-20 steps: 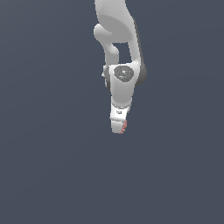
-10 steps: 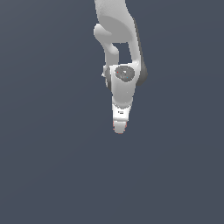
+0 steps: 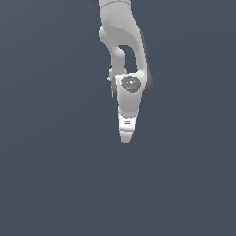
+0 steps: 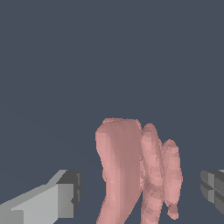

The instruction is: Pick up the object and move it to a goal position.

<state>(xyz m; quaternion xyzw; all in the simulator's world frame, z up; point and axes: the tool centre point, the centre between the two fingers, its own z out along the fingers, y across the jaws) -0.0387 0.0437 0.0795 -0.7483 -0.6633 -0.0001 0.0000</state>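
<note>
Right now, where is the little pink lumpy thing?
In the wrist view, the pink object sits between the open gripper's fingers, touching neither.

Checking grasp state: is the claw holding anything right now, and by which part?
Nothing held. In the wrist view the pink ridged object sits between the fingertips of the open claw, with gaps on both sides.
</note>
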